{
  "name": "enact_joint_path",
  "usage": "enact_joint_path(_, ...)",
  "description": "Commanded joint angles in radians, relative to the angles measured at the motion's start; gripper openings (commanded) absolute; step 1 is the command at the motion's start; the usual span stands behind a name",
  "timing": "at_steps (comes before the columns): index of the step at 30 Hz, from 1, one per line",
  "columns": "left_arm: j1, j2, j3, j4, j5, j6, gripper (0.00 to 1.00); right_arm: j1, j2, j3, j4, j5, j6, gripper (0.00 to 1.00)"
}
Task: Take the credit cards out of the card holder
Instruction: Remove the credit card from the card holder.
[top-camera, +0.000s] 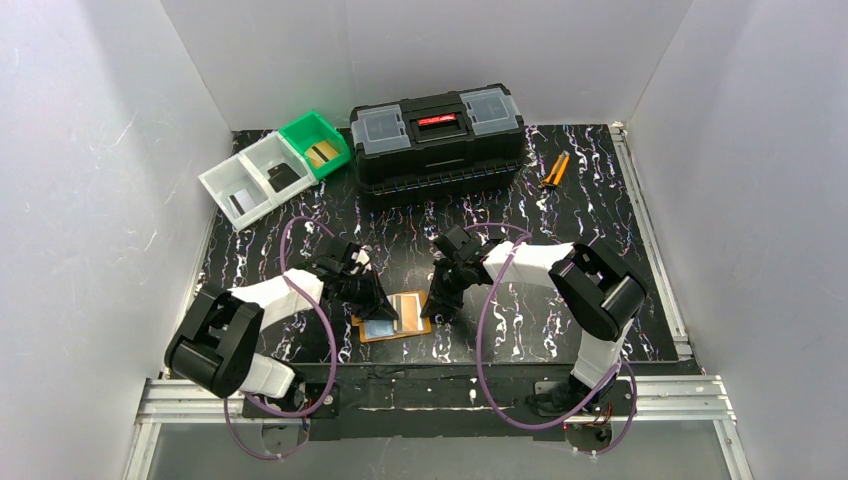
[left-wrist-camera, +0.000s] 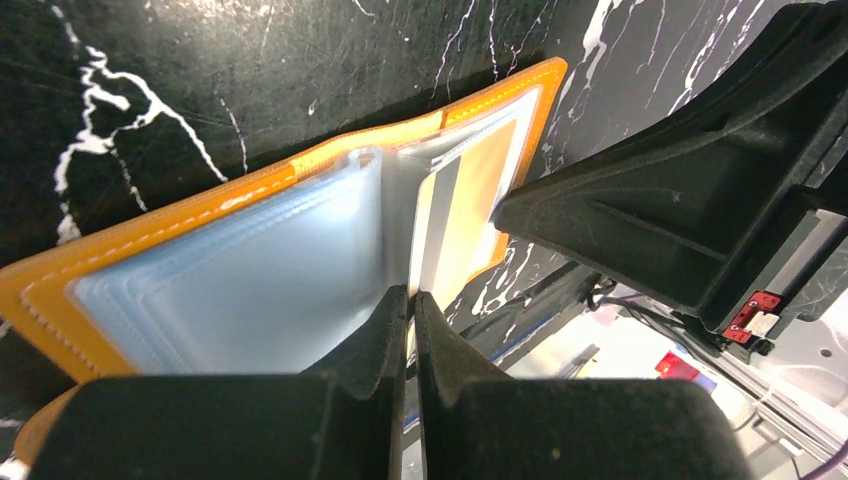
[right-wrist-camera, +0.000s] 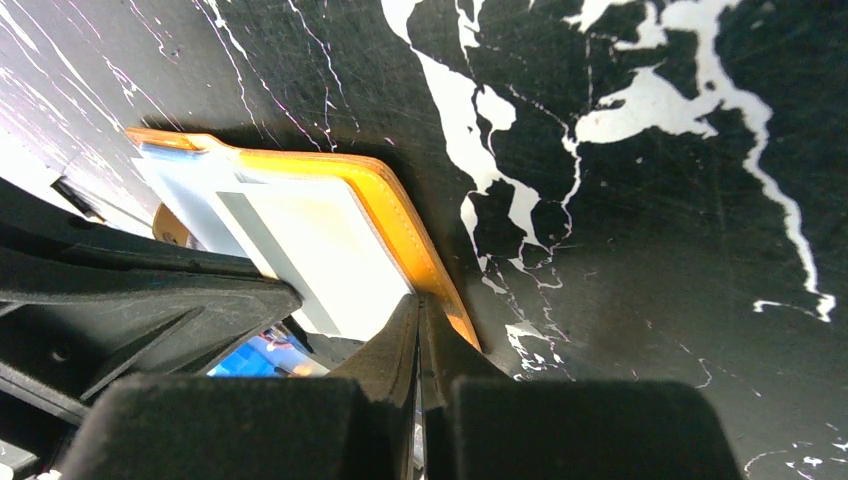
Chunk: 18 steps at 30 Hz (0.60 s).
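The orange card holder (top-camera: 372, 331) lies open on the black marbled table between both arms, its clear bluish pockets facing up (left-wrist-camera: 230, 290). A gold-tan credit card (left-wrist-camera: 475, 200) with a grey stripe sits in the right-hand pocket, and it looks pale in the right wrist view (right-wrist-camera: 320, 250). My left gripper (left-wrist-camera: 411, 296) is shut, tips down at the middle fold; that card's edge shows between the pads. My right gripper (right-wrist-camera: 420, 302) is shut too, its tips resting on the holder's orange right edge (right-wrist-camera: 400, 215). In the top view they flank the holder: left gripper (top-camera: 378, 305), right gripper (top-camera: 438, 310).
At the back left stand white bins (top-camera: 232, 172) with dark cards in them and a green bin (top-camera: 303, 129) holding a tan card. A black toolbox (top-camera: 437, 135) sits at the back centre, with orange-handled pliers (top-camera: 555, 170) to its right. White walls close in on three sides.
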Motion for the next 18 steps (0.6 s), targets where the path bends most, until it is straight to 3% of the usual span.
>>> enact_joint_path(1, -0.002, -0.047, 0.042, -0.176, -0.104, 0.065, 0.0, 0.009, 0.064, -0.034, -0.109, 0.079, -0.034, 0.04)
enact_joint_path(18, 0.029, -0.084, 0.057, -0.277, -0.186, 0.095, 0.02, 0.006, 0.055, -0.056, -0.086, 0.074, -0.032, 0.03)
